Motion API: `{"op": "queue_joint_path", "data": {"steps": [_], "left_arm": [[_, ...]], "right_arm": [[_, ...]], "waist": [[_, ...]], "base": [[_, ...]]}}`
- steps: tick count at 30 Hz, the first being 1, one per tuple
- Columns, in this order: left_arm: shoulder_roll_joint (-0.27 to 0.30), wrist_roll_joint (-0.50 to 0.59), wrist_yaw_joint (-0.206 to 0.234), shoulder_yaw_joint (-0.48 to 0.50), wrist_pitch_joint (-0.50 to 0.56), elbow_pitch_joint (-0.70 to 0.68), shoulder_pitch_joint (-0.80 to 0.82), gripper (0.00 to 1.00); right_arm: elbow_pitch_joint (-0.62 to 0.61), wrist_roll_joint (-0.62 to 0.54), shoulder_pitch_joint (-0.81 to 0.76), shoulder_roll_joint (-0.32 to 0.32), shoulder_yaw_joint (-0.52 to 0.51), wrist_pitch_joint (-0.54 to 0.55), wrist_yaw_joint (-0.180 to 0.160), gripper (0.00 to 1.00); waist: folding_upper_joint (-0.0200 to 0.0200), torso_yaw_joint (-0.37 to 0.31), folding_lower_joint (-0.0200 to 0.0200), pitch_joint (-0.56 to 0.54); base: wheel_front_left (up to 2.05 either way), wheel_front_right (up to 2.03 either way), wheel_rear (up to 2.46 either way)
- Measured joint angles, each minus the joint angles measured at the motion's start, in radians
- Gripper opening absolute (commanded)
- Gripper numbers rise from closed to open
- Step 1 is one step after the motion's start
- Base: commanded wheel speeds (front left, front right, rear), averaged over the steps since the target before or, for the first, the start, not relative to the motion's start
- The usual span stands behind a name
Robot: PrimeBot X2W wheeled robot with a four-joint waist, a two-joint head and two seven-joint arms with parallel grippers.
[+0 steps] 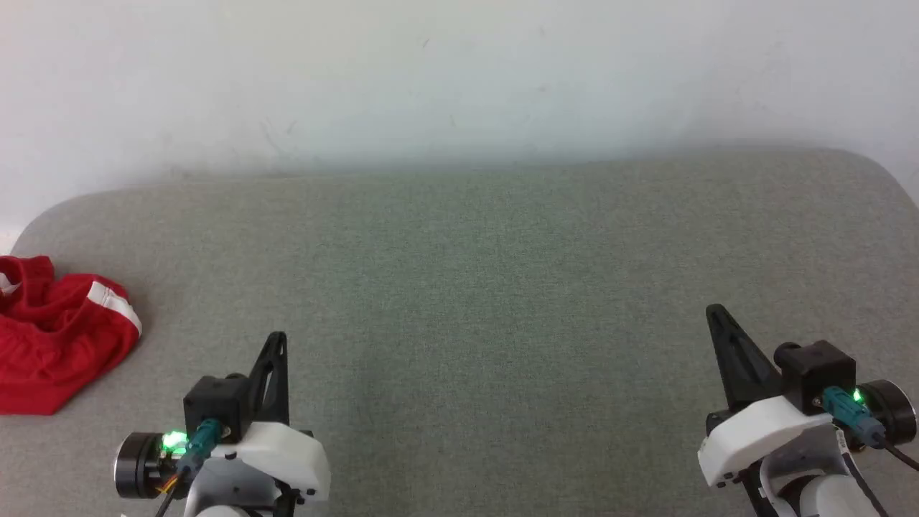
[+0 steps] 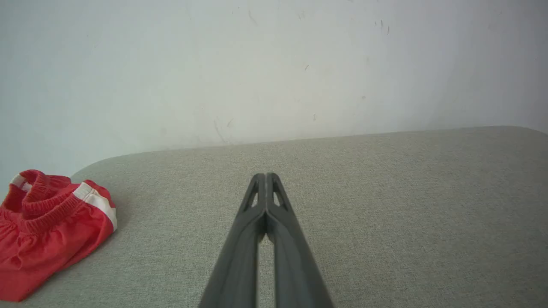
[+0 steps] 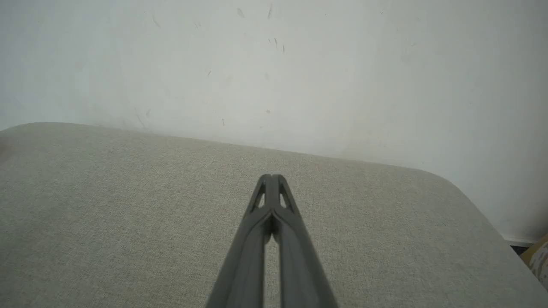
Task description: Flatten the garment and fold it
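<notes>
The red shorts (image 1: 54, 337) lie crumpled in a heap at the far left edge of the grey cushioned surface (image 1: 474, 287), a white side stripe showing on top. In the left wrist view the red shorts (image 2: 47, 231) show their gathered waistband at the left edge. My left gripper (image 1: 276, 337) hovers at the lower left, well to the right of the heap, shut with nothing in it (image 2: 266, 175). My right gripper (image 1: 713, 310) is at the lower right, far from the garment, also shut and empty (image 3: 271, 176). The print is hidden.
A pale wall (image 1: 459, 79) rises right behind the grey surface. The surface has rounded far corners (image 3: 445, 179); its right edge drops off, with a yellowish object (image 3: 538, 256) on the floor beyond.
</notes>
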State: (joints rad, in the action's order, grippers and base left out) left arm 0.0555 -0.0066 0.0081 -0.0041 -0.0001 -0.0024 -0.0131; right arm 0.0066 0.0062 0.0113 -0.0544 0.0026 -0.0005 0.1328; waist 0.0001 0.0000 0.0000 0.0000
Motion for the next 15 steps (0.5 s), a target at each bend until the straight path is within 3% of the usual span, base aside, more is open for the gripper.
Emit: {"op": "queue_joint_path", "data": {"steps": [15], "left_arm": [[0.000, 0.000, 0.000, 0.000, 0.000, 0.000, 0.000, 0.00]], "right_arm": [[0.000, 0.000, 0.000, 0.000, 0.000, 0.000, 0.000, 0.00]], "waist": [[0.0000, 0.000, 0.0000, 0.000]], "base": [[0.00, 0.00, 0.00]]}}
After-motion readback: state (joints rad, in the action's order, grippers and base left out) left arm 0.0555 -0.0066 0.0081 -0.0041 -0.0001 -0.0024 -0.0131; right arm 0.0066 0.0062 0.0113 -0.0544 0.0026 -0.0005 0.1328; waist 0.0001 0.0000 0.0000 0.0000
